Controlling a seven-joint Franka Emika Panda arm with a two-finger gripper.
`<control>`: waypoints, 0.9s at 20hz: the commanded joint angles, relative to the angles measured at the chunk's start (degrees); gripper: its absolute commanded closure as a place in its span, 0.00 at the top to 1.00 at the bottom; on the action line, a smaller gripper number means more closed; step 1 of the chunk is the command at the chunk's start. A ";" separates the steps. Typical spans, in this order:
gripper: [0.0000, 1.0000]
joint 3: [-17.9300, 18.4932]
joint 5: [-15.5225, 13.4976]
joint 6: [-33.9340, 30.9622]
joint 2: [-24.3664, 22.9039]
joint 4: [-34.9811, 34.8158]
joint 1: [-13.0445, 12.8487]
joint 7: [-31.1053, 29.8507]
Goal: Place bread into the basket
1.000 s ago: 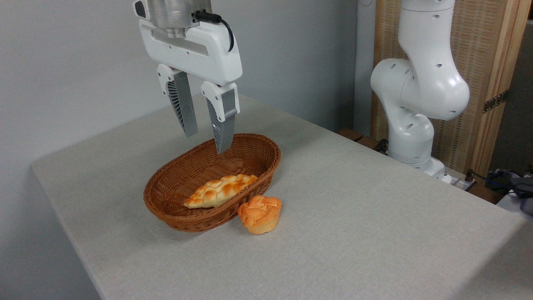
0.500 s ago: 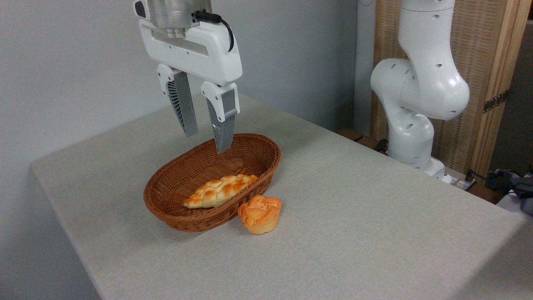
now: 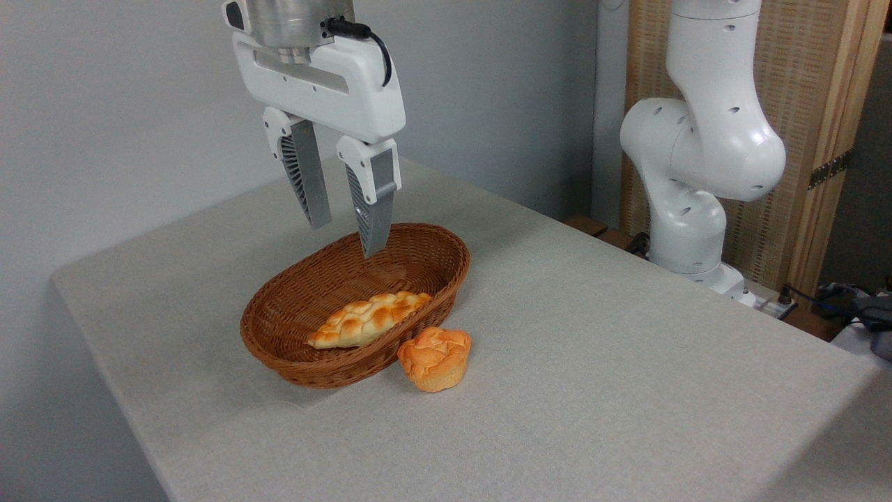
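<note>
— Nothing has shifted since the earlier frames, has it?

— Hardly at all; the arm sits a hair higher at most, and the breads lie as they did. Nearest the camera, just below the middle of the frame, the small round orange-golden bun [image 3: 435, 358] stands upright on the grey cloth-covered table [image 3: 627, 390], just beside the near right rim of the oval brown woven wicker basket [image 3: 279, 348], close enough that it may touch it.

— So it isn't in yet?

— No. Only the long braided golden-and-white loaf [image 3: 369, 318] lies inside the basket, along its near side.

— And the gripper?

— The white two-finger gripper [image 3: 347, 237] hangs in the upper left of the frame, above the basket's far end, its grey fingers [image 3: 376, 216] spread apart and empty. Behind, at the upper right, stands the white arm base [image 3: 697, 160].

— Which step is this, then?

— I judge it the approach, before any grasp. The next move calls for travelling toward the lower middle of the frame, over the bun, then descending with the fingers either side of it, minding the basket rim so close by.
</note>
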 commanded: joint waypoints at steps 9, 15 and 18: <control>1.00 0.16 -1.10 -1.93 -0.72 -0.05 -0.15 0.22; 1.00 0.43 -0.22 -0.88 -3.79 -4.53 -0.77 3.19; 1.00 1.65 -0.14 -0.26 -5.99 -7.34 -0.68 8.81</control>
